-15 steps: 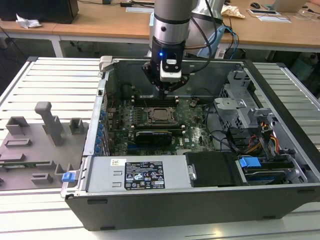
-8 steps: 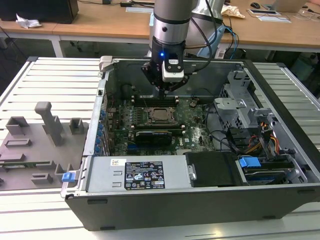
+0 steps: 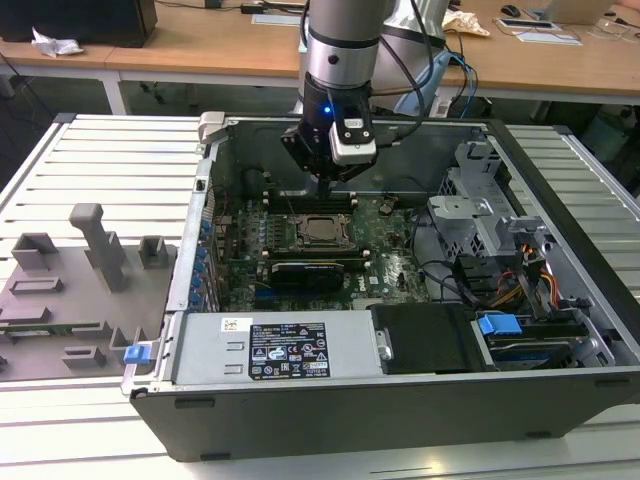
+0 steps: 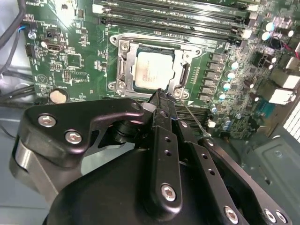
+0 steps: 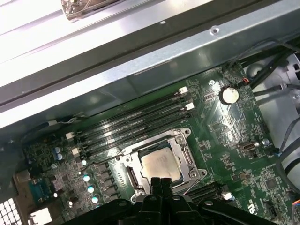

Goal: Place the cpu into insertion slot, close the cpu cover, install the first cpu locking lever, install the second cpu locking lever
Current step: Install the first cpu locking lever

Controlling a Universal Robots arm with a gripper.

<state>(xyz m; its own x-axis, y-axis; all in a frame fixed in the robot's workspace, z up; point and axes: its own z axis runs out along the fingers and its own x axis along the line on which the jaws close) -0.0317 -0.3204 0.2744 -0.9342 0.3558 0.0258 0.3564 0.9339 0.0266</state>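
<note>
The cpu (image 4: 153, 70) lies flat in the insertion slot (image 5: 132, 176) on the green board, its silver top facing up. The cpu cover (image 4: 123, 63) is folded down around it as a silvery frame. In the exterior view my gripper (image 3: 330, 178) hangs inside the open computer case, just above the cpu (image 3: 322, 230). Both wrist views show the black fingertips (image 4: 158, 97) pressed together at the socket's edge, close to the cpu (image 5: 161, 165). A thin wire locking lever (image 4: 194, 117) sticks out at a slant from the socket corner beside the fingertips. My gripper (image 5: 161, 183) is shut; nothing shows held between the fingers.
Long black memory slots (image 5: 136, 119) run beside the socket toward the case wall (image 5: 140, 61). A black expansion card (image 3: 310, 270), the power supply (image 3: 270, 350) and a drive cage (image 3: 470, 215) crowd the case. A grey fixture tray (image 3: 70, 290) lies on the exterior view's left.
</note>
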